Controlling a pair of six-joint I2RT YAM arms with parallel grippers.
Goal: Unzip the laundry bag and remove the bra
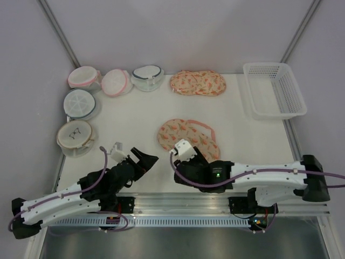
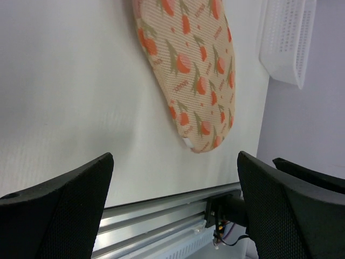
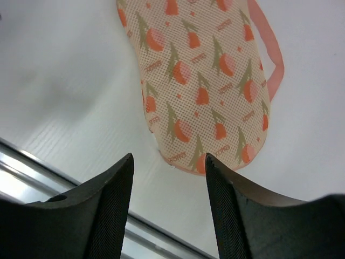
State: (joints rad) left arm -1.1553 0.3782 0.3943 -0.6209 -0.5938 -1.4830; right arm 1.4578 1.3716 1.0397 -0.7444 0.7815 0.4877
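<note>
The peach, orange-printed laundry bag (image 1: pixel 186 135) lies zipped shut on the white table, mid-front. It also shows in the left wrist view (image 2: pixel 194 70) and the right wrist view (image 3: pixel 199 81), with a pink loop (image 3: pixel 275 59) at its side. A look-alike twin (image 1: pixel 198 82) lies at the back. The bra is hidden. My right gripper (image 1: pixel 201 157) is open and empty, just short of the bag's near end (image 3: pixel 168 183). My left gripper (image 1: pixel 146 160) is open and empty, left of the bag, apart from it (image 2: pixel 175 199).
Several round domed mesh bags (image 1: pixel 83 102) stand at the back left. A white plastic basket (image 1: pixel 275 89) sits at the back right, also in the left wrist view (image 2: pixel 285 38). An aluminium rail (image 1: pixel 178 202) runs along the near table edge.
</note>
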